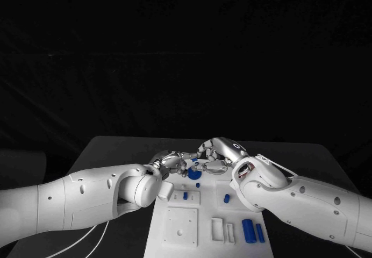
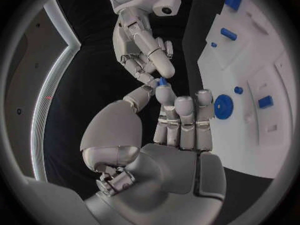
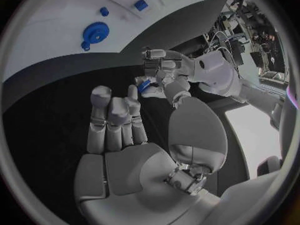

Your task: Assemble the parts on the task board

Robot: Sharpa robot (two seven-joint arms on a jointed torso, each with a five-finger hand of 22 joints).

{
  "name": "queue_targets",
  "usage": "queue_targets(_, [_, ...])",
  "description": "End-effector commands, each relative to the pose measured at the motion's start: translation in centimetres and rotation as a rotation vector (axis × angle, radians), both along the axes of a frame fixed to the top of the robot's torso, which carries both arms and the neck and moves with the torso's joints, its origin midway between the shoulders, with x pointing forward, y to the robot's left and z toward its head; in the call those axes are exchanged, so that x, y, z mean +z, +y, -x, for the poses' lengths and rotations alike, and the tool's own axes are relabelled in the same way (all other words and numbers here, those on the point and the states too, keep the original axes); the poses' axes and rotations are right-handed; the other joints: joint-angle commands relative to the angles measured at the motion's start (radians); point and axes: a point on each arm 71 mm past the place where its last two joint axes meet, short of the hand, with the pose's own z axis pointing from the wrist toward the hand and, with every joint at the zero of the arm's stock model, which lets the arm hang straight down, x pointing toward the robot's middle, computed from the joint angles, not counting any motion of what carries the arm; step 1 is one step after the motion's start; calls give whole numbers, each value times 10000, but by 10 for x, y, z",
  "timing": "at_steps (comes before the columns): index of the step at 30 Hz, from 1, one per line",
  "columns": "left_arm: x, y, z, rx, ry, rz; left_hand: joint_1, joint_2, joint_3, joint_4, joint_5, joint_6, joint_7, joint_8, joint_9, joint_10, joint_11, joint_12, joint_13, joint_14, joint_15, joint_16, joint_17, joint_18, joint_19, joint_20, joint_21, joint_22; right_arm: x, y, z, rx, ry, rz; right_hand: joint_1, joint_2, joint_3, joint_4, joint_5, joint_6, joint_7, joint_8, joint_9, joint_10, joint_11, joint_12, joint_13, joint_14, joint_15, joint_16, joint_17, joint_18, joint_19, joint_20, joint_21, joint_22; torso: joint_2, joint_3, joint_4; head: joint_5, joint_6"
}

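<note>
Meeting above the far end of the task board, my two hands sit fingertip to fingertip. A small blue part is between them: in the left wrist view it sits at the tips of my left hand, w/ my right hand's fingers touching it from the other side. Right wrist view shows the same blue part pinched in left-hand fingers, my right hand w/ fingers bent, close together. Can't tell if right truly grips it or just touches. On the board: blue gear just below the hands, small blue peg, blue cylinder near the closer right corner.
</note>
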Motion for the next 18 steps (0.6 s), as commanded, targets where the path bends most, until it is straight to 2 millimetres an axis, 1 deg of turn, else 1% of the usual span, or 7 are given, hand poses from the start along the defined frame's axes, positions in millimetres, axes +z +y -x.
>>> queue_targets(1, [1, -5, 2, -276, -77, 80, 85, 54, 70, -51, 44, 66, -11, 36, 11, 202, -304, 70, 13, 234, -477, 60, 9, 95, -36, -1252, 43, 220, 0, 1, 0, -143, -227, 158, -91, 51, -43, -3, -58, -34, 40, -34, 11, -66, 18, -51, 15, -78, -19, -62, 10, 205, -41, 6, -58, 126, 2, -3, 0, 3, -10])
queue_targets(3, [1, -4, 2, -310, -53, 78, 86, 54, 70, -52, 45, 66, -11, 36, 10, 201, -305, 72, 13, 235, -477, 62, 9, 95, -36, -1253, 44, 220, 0, 0, -1, -233, -205, 170, -63, 77, 12, 37, -197, -1, 29, -27, 17, -37, 5, -47, 17, -59, -30, -68, 13, 205, -6, -4, -66, 113, 2, 0, 6, 3, -26])
queue_targets(5, [0, -3, 1, -310, -35, 29, 86, 55, 70, -52, 46, 66, -11, 37, 10, 201, -305, 74, 13, 235, -477, 63, 9, 95, -36, -1253, 46, 220, 0, 0, -2, -277, -217, 150, -35, 107, 76, 82, -245, 19, 22, -24, 20, -19, -1, -48, 16, -46, -37, -71, 16, 205, 19, -10, -70, 106, 0, 1, 4, 0, -59])
queue_targets(9, [0, -3, 2, -348, -14, -2, 85, 55, 69, -52, 46, 69, -12, 39, 9, 200, -305, 78, 14, 234, -477, 66, 8, 95, -36, -1254, 49, 220, 0, 2, -1, -258, -291, 165, 47, 142, 257, 207, -333, 77, 4, -12, 29, 41, -19, -47, 13, -14, -53, -73, 25, 205, 78, -21, -74, 96, 2, -5, 2, 2, -59])
queue_targets(14, [0, -5, 3, -410, 23, 25, 85, 56, 68, -53, 47, 74, -12, 42, 7, 199, -305, 85, 14, 234, -477, 70, 8, 95, -36, -1255, 55, 220, 0, 4, 0, -221, -321, 183, 120, 181, 438, 351, -431, 151, -17, 6, 40, 110, -37, -43, 14, 16, -68, -66, 41, 205, 134, -19, -61, 103, 6, 0, 2, 15, -66])
queue_targets(18, [0, -6, 3, -428, 27, 24, 85, 58, 69, -53, 49, 75, -13, 43, 6, 198, -306, 88, 14, 234, -477, 73, 8, 95, -37, -1256, 57, 220, -1, 4, -1, -238, -316, 196, 198, 193, 608, 476, -589, 192, -27, 7, 42, 151, -46, -48, 19, 33, -74, -58, 57, 205, 163, -10, -47, 116, 6, -3, 1, 15, -75])
